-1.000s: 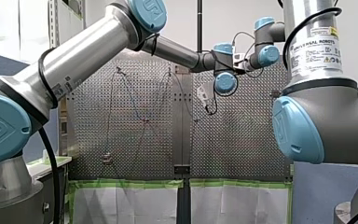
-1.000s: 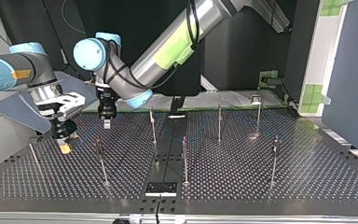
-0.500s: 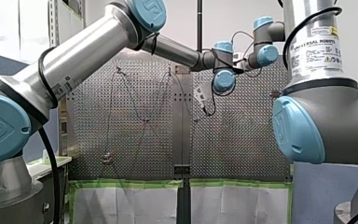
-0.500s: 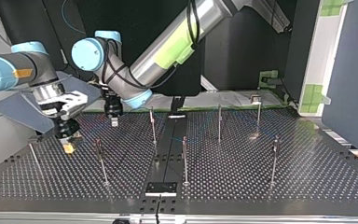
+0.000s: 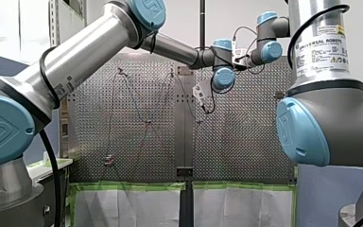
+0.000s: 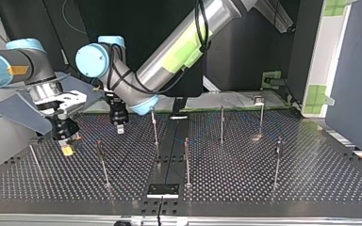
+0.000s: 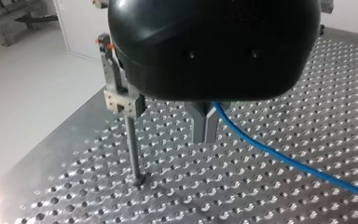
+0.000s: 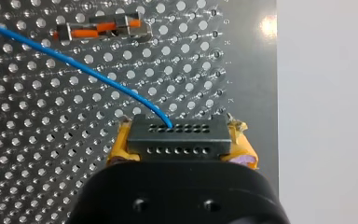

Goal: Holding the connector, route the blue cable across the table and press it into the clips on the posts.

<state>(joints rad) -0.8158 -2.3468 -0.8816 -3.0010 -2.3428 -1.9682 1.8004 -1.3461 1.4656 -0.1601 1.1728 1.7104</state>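
My right fingers pinch the connector; my left fingers, pressed together on the cable, should carry it taut to the clip at 9 o'clock, then press down

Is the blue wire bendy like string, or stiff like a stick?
Probably bendy: the blue cable curves in a soft arc out of the connector. Likely springy too, since it holds that arc. It looks thin, so probably light.

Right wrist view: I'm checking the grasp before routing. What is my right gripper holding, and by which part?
The connector, clamped at its two ends between the yellow pads; the cable leaves its face ahead of the gripper.
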